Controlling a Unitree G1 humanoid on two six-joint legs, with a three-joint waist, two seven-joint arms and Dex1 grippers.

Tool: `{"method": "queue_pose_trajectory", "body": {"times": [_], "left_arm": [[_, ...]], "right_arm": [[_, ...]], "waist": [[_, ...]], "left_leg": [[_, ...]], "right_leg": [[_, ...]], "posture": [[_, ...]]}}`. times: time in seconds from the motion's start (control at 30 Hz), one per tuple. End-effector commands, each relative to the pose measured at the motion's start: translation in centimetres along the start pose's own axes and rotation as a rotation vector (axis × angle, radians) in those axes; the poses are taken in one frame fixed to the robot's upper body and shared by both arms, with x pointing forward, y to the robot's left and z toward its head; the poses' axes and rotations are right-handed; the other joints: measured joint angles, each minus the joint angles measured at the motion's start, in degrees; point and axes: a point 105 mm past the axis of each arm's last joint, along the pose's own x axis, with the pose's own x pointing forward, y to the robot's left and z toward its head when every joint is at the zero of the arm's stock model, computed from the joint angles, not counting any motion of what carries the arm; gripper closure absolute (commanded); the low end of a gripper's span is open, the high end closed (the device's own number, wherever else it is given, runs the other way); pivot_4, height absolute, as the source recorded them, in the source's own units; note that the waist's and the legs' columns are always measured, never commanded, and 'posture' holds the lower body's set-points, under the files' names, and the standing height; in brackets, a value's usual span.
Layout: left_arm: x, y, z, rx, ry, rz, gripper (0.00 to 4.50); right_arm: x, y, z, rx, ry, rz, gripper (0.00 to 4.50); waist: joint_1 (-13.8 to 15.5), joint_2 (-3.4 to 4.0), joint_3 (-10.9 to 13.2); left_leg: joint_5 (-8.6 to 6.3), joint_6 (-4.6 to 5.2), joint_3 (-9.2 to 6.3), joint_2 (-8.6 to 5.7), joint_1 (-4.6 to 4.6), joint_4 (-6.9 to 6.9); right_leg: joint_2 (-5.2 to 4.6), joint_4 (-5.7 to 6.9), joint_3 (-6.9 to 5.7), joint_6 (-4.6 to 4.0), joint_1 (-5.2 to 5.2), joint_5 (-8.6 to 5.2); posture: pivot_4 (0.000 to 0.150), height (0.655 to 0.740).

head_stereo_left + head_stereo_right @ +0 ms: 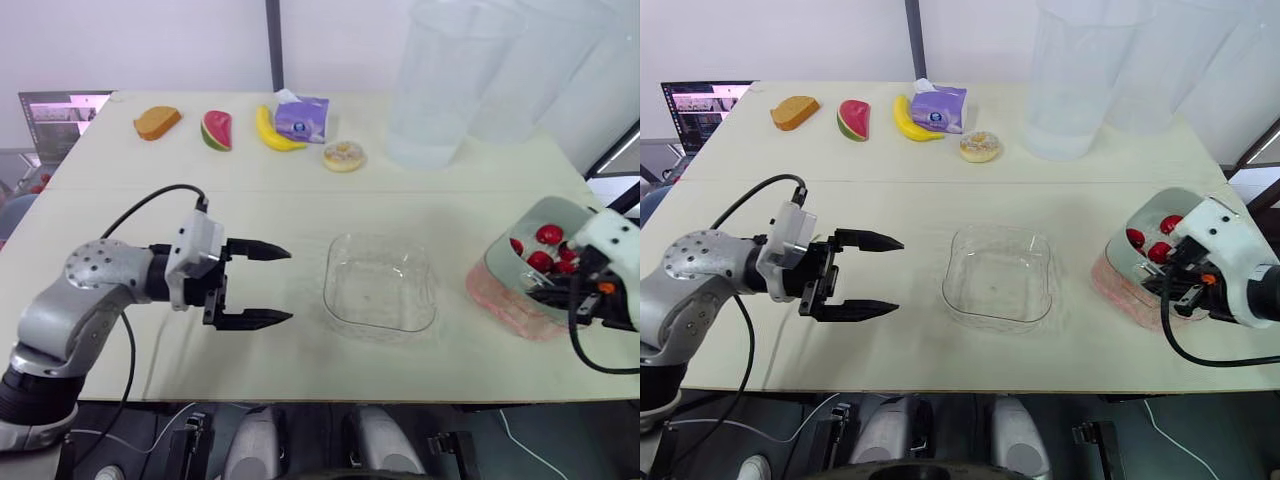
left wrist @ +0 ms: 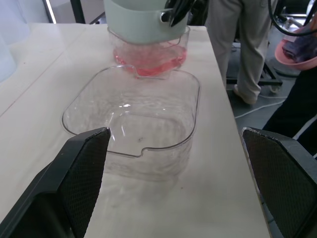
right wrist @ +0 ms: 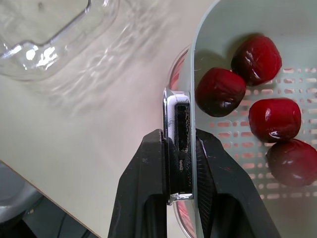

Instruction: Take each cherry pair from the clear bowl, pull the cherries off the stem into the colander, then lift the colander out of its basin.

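The clear bowl [image 1: 380, 283] sits empty at the table's middle. To its right a pale green colander [image 3: 218, 29] is held raised over a pink see-through basin [image 1: 500, 300], holding several red cherries [image 3: 220, 91] with no stems visible. My right gripper [image 3: 179, 144] is shut on the colander's near rim, one finger inside the wall and one outside. My left gripper [image 1: 288, 285] hovers open to the left of the clear bowl, pointing toward it with nothing between its fingers [image 2: 84, 163].
Along the table's far side lie a bread slice [image 1: 157, 122], a watermelon slice [image 1: 216, 130], a banana [image 1: 275, 132], a purple tissue pack [image 1: 302, 118] and a donut [image 1: 343, 156]. Tall clear containers [image 1: 440, 80] stand far right. A person [image 2: 237, 29] stands beyond the table.
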Motion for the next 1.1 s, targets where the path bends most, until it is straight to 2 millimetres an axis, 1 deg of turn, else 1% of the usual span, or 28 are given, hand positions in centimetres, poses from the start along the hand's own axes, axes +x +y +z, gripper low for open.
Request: {"method": "queue_pose_trajectory", "body": {"times": [0.03,0.17,0.33,0.53,0.67,1.1], "left_arm": [[0.24,-0.11,0.52,0.031,-0.014,-0.016,0.0],[0.45,-0.06,0.65,0.034,-0.021,-0.022,0.0],[0.56,-0.05,0.8,0.037,-0.028,-0.024,0.0],[0.6,0.03,0.88,0.038,-0.026,-0.023,0.0],[0.69,0.06,0.95,0.038,-0.027,-0.023,0.0],[0.89,0.18,1.19,0.042,-0.031,-0.024,0.0]], "right_arm": [[-1.26,-0.42,1.05,-0.032,-0.025,-0.028,4.26],[-1.21,-0.25,1.1,-0.025,-0.026,0.001,4.26],[-0.78,-0.39,0.17,-0.006,-0.009,-0.004,4.26],[-1.27,-0.7,0.84,-0.014,-0.026,-0.016,4.26],[-0.69,-0.04,0.24,-0.008,-0.013,0.005,4.26],[-0.85,-0.09,0.33,0.003,-0.02,-0.005,4.26]], "waist": [[-0.01,0.0,0.0],[0.0,0.0,0.0],[0.01,0.0,0.0],[-0.02,0.0,0.0],[0.03,0.0,0.0],[0.05,0.0,0.0]], "left_leg": [[0.0,0.0,0.0,0.0,0.0,0.0],[0.0,0.0,0.0,0.0,0.0,0.0],[0.0,0.0,0.0,0.0,-0.09,0.0],[0.0,0.0,-0.01,-0.01,-0.17,0.0],[0.0,0.0,-0.01,0.0,-0.19,0.0],[0.0,0.0,-0.01,-0.01,-0.21,0.01]], "right_leg": [[0.0,0.0,0.0,0.0,0.0,0.0],[0.0,0.0,0.0,0.0,-0.01,0.0],[0.0,0.0,0.0,0.0,-0.09,0.0],[0.01,0.0,0.0,0.0,-0.18,0.0],[0.02,0.0,0.0,0.0,-0.19,0.0],[0.03,0.0,-0.01,0.0,-0.2,0.0]], "posture": [[0.15,0.74],[0.15,0.74],[0.15,0.74],[0.15,0.74],[0.15,0.74],[0.15,0.74]]}}
